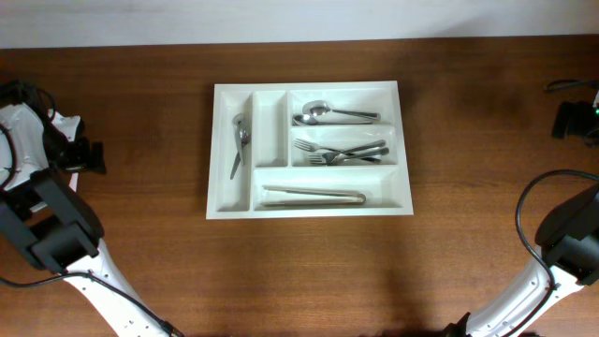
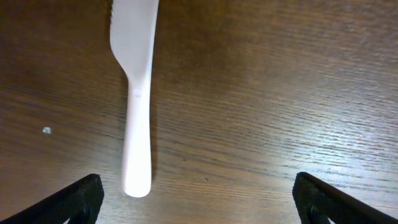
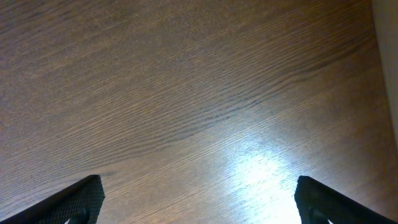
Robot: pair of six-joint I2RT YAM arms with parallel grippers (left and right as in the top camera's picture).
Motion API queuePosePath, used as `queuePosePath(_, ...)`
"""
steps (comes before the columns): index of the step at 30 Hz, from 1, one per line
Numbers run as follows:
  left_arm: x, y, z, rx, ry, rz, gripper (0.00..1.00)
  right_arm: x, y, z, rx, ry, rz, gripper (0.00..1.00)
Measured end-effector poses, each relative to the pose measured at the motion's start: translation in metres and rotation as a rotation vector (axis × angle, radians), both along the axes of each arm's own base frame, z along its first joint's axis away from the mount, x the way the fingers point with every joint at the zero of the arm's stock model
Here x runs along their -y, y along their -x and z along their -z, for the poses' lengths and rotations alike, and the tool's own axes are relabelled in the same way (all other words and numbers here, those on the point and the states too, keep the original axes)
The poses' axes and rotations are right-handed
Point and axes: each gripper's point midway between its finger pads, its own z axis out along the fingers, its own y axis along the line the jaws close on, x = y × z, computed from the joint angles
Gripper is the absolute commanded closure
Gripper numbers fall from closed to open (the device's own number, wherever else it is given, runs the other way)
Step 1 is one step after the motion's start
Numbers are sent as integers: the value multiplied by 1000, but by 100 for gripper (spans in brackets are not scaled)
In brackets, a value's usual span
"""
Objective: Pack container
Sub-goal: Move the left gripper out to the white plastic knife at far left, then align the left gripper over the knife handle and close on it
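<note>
The white five-compartment container (image 1: 404,140) lies mid-table in the overhead view. Its far-left narrow slot holds a metal spoon (image 1: 240,142). The other narrow slot (image 1: 270,126) is bare. The top long slot holds a spoon (image 1: 328,113), the middle one forks (image 1: 342,150), and the bottom one tongs (image 1: 314,195). My left gripper (image 2: 199,202) is open and empty above the wood. A white plastic knife (image 2: 137,93) lies ahead of its left finger, handle end nearest. My right gripper (image 3: 199,202) is open and empty over bare wood.
The left arm (image 1: 47,225) sits at the table's left edge and the right arm (image 1: 571,234) at the right edge, both far from the container. Cables and a black device (image 1: 573,117) are at the far right. A pale edge (image 3: 388,74) shows at the right of the right wrist view.
</note>
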Motion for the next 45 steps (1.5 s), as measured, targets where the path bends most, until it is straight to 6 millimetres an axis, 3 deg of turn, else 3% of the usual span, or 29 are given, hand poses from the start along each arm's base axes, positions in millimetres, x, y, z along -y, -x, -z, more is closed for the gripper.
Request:
queuePosePath(12,-22,7,2,24,-6,-50,1,0,0,0,0,0,0,1)
queuePosePath(27,-23,-6,2,81,-3,-27,1,0,0,0,0,0,0,1)
queuePosePath(34,-17,2,17,51,20,-28,1,0,0,0,0,0,0,1)
queuePosePath(45,-21,-1,18,70,10,-32,1,0,0,0,0,0,0,1)
